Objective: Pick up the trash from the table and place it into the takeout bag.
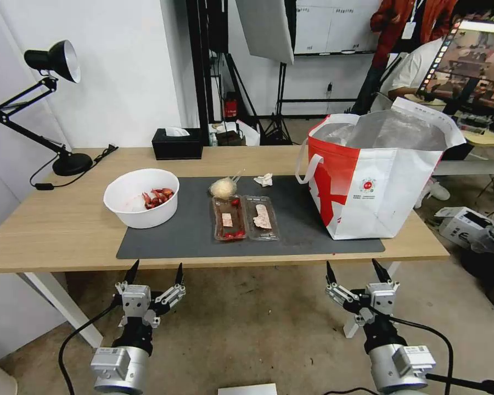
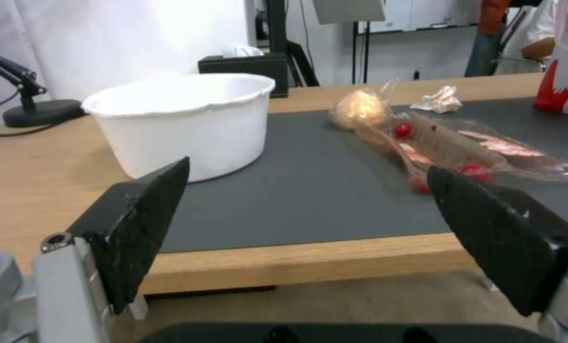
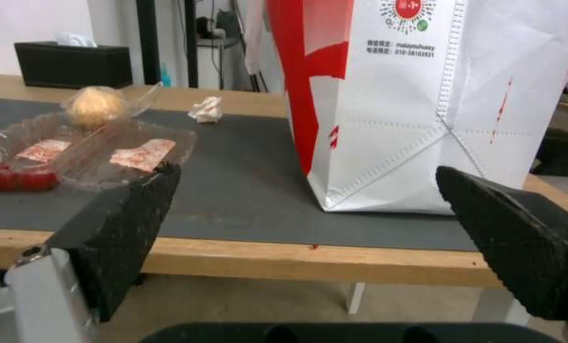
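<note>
On the table, a dark mat carries the trash: a white bowl of red shells at the left, a clear hinged tray with red scraps in the middle, a beige wrapped ball and a crumpled white tissue behind it. The red-and-white takeout bag stands open on the right. My left gripper and right gripper are open in front of the table's front edge, nothing between their fingers. The left wrist view faces the bowl and tray; the right wrist view faces the bag.
A black tissue box and a black desk lamp stand at the table's back. A white cardboard box lies on the floor to the right. Stands, a monitor and people occupy the room behind.
</note>
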Robot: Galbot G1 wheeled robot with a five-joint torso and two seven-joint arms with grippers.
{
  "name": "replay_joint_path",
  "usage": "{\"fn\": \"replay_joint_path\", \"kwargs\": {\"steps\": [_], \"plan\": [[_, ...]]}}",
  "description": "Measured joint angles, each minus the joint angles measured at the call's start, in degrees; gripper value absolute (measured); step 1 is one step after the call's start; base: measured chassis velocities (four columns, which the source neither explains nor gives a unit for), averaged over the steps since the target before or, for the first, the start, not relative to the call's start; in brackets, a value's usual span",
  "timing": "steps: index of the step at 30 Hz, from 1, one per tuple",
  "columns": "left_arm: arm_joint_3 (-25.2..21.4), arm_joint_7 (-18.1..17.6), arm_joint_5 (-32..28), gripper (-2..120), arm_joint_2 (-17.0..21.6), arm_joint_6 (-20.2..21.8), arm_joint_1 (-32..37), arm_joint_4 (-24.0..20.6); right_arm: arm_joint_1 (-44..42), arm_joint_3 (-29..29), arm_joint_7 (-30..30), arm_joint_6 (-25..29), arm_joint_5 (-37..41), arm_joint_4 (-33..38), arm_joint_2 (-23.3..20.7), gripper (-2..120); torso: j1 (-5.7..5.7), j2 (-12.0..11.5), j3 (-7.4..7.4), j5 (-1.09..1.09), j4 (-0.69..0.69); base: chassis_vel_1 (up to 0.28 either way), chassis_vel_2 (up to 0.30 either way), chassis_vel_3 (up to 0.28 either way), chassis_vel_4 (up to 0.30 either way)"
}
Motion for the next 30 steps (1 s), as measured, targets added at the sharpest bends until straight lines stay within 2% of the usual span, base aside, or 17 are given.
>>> {"fn": "replay_joint_path", "kwargs": {"steps": [14,18,21,22,25,26,28,29,30], "plan": [[0.0,0.0,0.0,100,0.0,0.0,0.0,0.0,0.0,0.0,0.0,0.0,0.0,0.0,0.0,100,0.00,0.0,0.00,0.00,0.00,0.000,0.000,0.000,0.000],[0.0,-0.1,-0.2,100,0.1,0.7,-0.3,0.0,-0.1,0.9,-0.5,-2.9,0.8,1.0,-1.0,100,0.00,0.0,0.00,0.00,0.00,0.000,0.000,0.000,0.000],[0.5,-1.1,-2.2,100,0.7,5.3,-2.1,-0.9,-0.4,2.7,-1.8,-8.6,2.7,3.2,-2.9,100,0.00,0.0,0.00,0.00,0.00,0.000,0.000,0.000,0.000],[0.5,-1.1,-2.2,100,0.7,5.3,-2.1,-0.9,-0.4,2.7,-1.8,-8.6,2.7,3.2,-2.9,100,0.00,0.0,0.00,0.00,0.00,0.000,0.000,0.000,0.000],[1.1,-2.3,-4.7,100,1.4,11.5,-4.4,-2.0,-0.7,4.8,-3.2,-15.0,4.7,5.6,-5.0,100,0.00,0.0,0.00,0.00,0.00,0.000,0.000,0.000,0.000],[1.1,-2.3,-4.7,100,1.4,11.5,-4.4,-2.0,-0.7,4.8,-3.2,-15.0,4.7,5.6,-5.0,100,0.00,0.0,0.00,0.00,0.00,0.000,0.000,0.000,0.000],[1.6,-3.3,-6.8,100,2.0,16.5,-6.4,-2.9,-0.9,6.4,-4.3,-20.1,6.3,7.5,-6.7,100,0.00,0.0,0.00,0.00,0.00,0.000,0.000,0.000,0.000],[1.6,-3.3,-6.8,100,2.0,16.5,-6.4,-2.9,-0.9,6.4,-4.3,-20.1,6.3,7.5,-6.7,100,0.00,0.0,0.00,0.00,0.00,0.000,0.000,0.000,0.000],[1.7,-3.6,-7.5,100,2.2,18.2,-7.0,-3.2,-1.0,6.9,-4.6,-21.6,6.8,8.1,-7.2,100,0.00,0.0,0.00,0.00,0.00,0.000,0.000,0.000,0.000]]}}
